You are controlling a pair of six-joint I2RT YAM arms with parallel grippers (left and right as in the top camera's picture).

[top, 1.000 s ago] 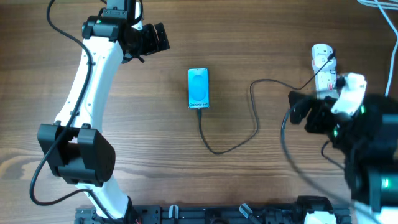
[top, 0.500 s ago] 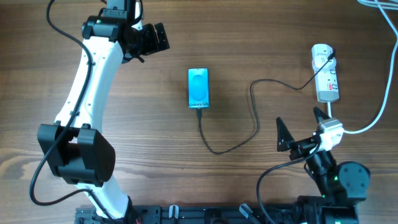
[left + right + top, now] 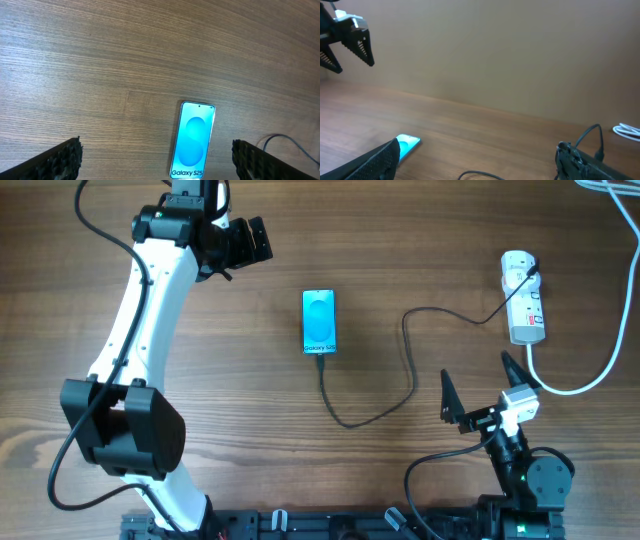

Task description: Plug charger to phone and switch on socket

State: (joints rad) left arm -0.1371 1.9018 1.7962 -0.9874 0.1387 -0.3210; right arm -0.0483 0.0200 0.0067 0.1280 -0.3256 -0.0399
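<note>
The phone lies flat mid-table with its cyan screen up; it also shows in the left wrist view and the right wrist view. The thin black charger cable runs from the phone's near short edge, loops right and reaches the white socket strip at the far right. My left gripper is open and empty, raised far left of the phone. My right gripper is open and empty, raised at the near right, below the socket.
The socket's thick white cord curves off the right edge. The right arm's base sits at the near edge. The left arm stretches along the left side. A rail lines the front edge.
My right arm has pulled back from beside the socket toward the near edge and lowered, its open gripper now below the socket. The left arm, phone and cable have not moved.
</note>
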